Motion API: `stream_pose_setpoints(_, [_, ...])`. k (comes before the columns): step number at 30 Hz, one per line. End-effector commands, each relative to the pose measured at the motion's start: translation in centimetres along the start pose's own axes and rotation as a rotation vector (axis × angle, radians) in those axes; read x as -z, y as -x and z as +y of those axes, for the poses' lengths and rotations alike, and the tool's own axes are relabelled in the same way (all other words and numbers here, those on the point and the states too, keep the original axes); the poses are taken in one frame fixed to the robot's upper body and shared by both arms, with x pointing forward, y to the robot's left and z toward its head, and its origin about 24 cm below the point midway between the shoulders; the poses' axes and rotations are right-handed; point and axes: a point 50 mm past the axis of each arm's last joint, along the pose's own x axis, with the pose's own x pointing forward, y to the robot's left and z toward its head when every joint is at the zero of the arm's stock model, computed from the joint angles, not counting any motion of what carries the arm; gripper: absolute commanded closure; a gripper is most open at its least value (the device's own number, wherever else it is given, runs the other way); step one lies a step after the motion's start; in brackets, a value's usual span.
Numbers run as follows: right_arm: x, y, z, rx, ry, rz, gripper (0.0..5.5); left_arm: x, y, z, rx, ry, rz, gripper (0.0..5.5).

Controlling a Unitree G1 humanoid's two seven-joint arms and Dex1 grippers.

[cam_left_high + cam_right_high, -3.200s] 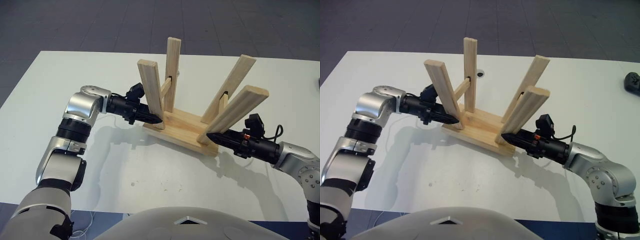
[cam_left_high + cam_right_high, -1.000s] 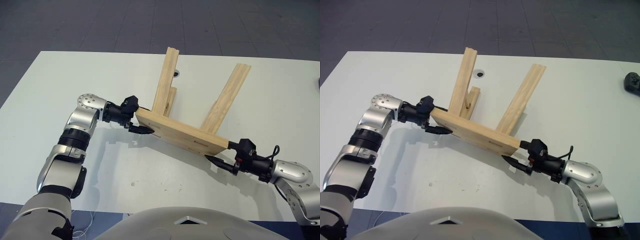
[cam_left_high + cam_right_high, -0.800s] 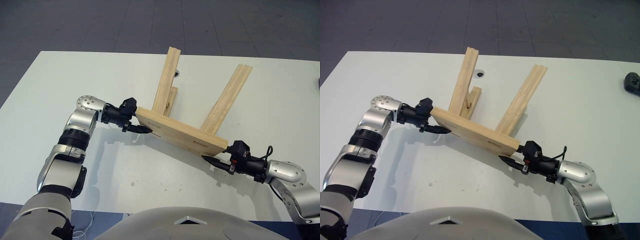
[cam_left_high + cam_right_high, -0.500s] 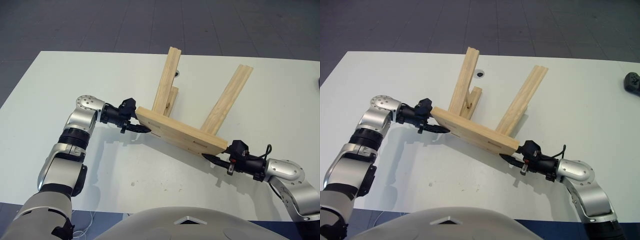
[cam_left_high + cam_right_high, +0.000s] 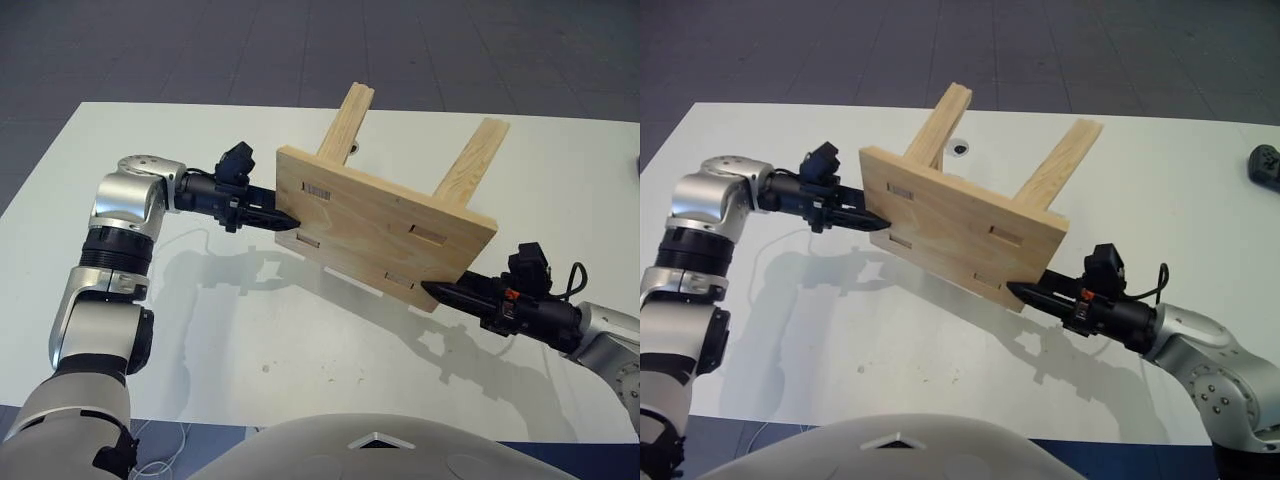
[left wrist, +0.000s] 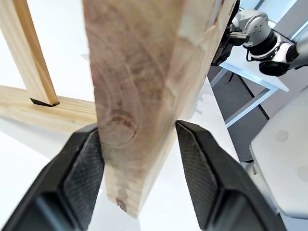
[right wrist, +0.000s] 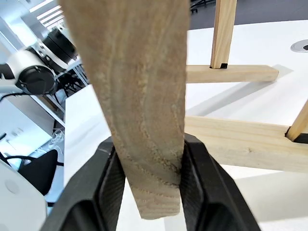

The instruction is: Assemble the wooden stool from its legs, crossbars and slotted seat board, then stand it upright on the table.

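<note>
Seat board (image 5: pixel 385 230) runs 10 to 4 o'clock, left gripper (image 5: pixel 283 221) and right gripper (image 5: pixel 432 290) clamped on its ends, legs (image 5: pixel 345 122) pointing toward 1.

Black object (image 5: pixel 1266 166), round grommet (image 5: pixel 960 148)

Pale, unvarnished wood with a matt face makes up the seat board (image 5: pixel 385 235) at centre frame, its slots cleanly cut. Its end grain, close up in the wrist views, looks rough-sawn, with curved rings and a knot. The legs (image 5: pixel 345 122) at upper centre and the crossbar (image 7: pixel 231 73) are the same bare, light timber. The left gripper (image 5: pixel 285 221) and right gripper (image 5: pixel 432 289) are matt black, their pads (image 6: pixel 84 178) finely cross-hatched like moulded plastic or rubber. The table (image 5: pixel 200 330) is smooth and white with a low sheen.
</note>
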Motion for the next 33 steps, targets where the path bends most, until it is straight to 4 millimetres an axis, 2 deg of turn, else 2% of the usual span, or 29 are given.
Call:
stream_pose_setpoints(1, [-1.4, -1.5, 2.0, -0.061, -0.25, -0.236, 4.04, -4.9, -1.0, -1.1, 0.128, 0.266, -0.127, 3.2])
stream_pose_setpoints(5, [-2.8, -1.7, 2.9, -0.043, -0.458, -0.45, 4.09, -7.8, -0.9, -1.6, 0.137, 0.396, -0.179, 3.27])
stream_pose_setpoints(9, [-3.5, -2.2, 2.9, 0.057, -0.58, -0.628, 4.14, -8.3, -1.2, -1.4, 0.109, 0.498, -0.151, 3.52])
stream_pose_setpoints(12, [-3.8, -2.6, 2.5, 0.135, -0.631, -0.678, 4.14, -8.0, -1.5, -0.8, 0.055, 0.561, -0.132, 3.67])
stream_pose_setpoints(13, [-3.9, -2.5, 2.2, 0.179, -0.648, -0.685, 4.14, -7.6, -1.6, -0.4, 0.016, 0.588, -0.117, 3.31])
stream_pose_setpoints(14, [-4.0, -2.5, 2.0, 0.203, -0.652, -0.687, 3.77, -7.3, -1.8, -0.1, -0.017, 0.605, -0.105, 3.17])
stream_pose_setpoints(18, [-4.5, -1.9, 1.2, 0.298, -0.644, -0.741, 3.05, -6.4, -1.9, 0.8, -0.084, 0.66, -0.123, 2.38])
stream_pose_setpoints(24, [-3.6, -2.2, 2.0, 0.276, -0.65, -0.753, 2.2, -5.0, -1.8, 0.9, -0.071, 0.698, -0.143, 1.49])
stream_pose_setpoints(30, [-3.3, -1.8, 2.2, 0.302, -0.511, -0.804, 1.25, -5.5, 0.3, 1.9, -0.166, 0.616, -0.385, 0.49])
stream_pose_setpoints(33, [-3.4, -1.6, 2.5, 0.329, -0.441, -0.835, 0.8, -5.4, 1.0, 1.0, -0.166, 0.535, -0.482, 0.1])
